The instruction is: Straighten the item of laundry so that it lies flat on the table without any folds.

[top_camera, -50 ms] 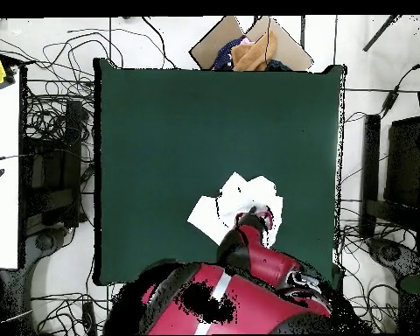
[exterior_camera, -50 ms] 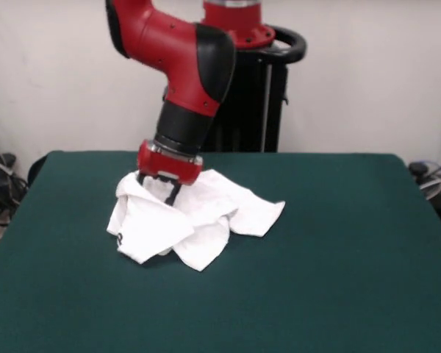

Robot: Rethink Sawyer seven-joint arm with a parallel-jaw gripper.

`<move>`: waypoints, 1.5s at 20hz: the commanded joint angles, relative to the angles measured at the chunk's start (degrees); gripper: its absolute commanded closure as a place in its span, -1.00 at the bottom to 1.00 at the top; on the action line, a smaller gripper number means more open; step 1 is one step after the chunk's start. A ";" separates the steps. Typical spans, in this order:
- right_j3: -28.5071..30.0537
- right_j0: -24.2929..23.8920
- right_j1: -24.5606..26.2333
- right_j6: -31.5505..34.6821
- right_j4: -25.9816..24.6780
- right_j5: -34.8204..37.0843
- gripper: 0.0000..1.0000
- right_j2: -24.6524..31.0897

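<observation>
The shirt (exterior_camera, -50 ms: 191, 220) shows almost wholly white from where I stand, with one small black mark at its lower left edge; no print shows otherwise. The table (exterior_camera, -50 ms: 338, 243) has a dark green, plain top with no pattern. The arm (exterior_camera, -50 ms: 169, 44) is bright red with black sections at the elbow and wrist, and the gripper (exterior_camera, -50 ms: 169, 193) below its red collar is black. From above, an orange cloth (top_camera, -50 ms: 248, 52) lies on brown cardboard (top_camera, -50 ms: 215, 44).

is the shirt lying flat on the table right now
No, the shirt sits bunched in overlapping folds on the table, under the tool.
</observation>
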 commanded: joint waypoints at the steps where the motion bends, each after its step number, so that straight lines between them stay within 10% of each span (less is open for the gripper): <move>1: -8.69 -2.04 6.17 9.35 -2.62 -4.85 -1.00 2.18; 14: -17.54 -22.44 1.19 4.85 -26.11 16.07 -1.00 21.60; 30: -16.20 -21.57 -0.15 7.72 -25.34 20.52 -1.00 23.13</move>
